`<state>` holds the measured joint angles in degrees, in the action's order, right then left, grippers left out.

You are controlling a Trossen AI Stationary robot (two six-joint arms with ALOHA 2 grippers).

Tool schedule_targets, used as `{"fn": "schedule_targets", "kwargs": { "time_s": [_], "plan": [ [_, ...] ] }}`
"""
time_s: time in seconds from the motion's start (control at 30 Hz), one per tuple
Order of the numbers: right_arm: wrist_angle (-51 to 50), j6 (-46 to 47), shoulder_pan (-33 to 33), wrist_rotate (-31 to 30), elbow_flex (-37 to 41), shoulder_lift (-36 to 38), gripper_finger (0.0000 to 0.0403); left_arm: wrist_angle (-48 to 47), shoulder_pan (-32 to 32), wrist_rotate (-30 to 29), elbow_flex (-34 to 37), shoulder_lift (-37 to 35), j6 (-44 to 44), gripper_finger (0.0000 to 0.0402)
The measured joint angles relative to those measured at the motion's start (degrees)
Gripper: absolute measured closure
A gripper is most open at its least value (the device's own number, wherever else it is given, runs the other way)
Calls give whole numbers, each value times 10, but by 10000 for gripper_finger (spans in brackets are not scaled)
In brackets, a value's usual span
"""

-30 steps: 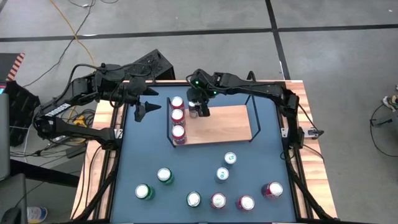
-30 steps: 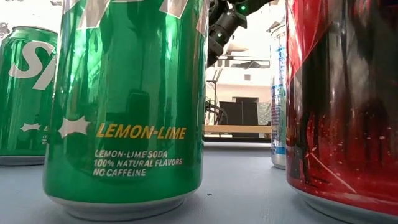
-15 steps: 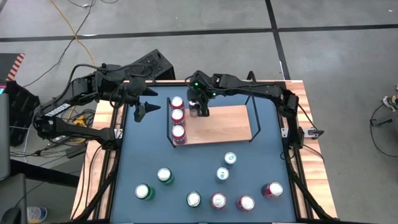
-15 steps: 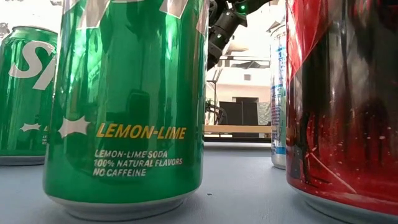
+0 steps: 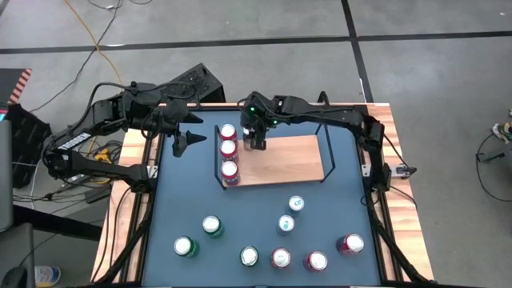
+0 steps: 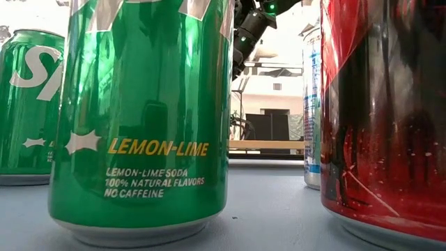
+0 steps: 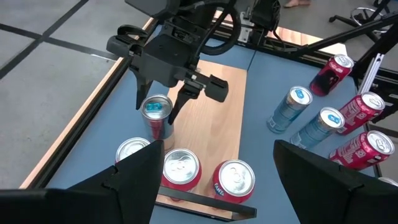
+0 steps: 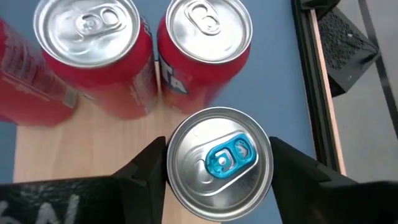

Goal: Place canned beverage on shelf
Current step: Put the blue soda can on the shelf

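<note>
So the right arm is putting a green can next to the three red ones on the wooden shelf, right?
Not green: in the right wrist view the can between the right gripper fingers is silver-topped with a blue tab. It does stand beside the three red cans on the shelf.

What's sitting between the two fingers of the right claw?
A blue-tabbed can, standing on the shelf beside red cans; the right wrist view shows it.
</note>
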<state>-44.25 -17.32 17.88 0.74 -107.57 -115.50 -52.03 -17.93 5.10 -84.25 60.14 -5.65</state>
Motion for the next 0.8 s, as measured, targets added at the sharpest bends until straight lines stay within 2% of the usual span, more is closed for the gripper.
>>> {"fn": "schedule_targets", "kwargs": {
  "time_s": [0.43, 0.8],
  "plan": [
    [7, 69, -29, -71, 1, 0, 193, 0, 0, 0, 0, 0, 4, 115],
    [10, 130, -29, -86, 1, 0, 192, 0, 0, 0, 0, 0, 3, 115]
  ]
}}
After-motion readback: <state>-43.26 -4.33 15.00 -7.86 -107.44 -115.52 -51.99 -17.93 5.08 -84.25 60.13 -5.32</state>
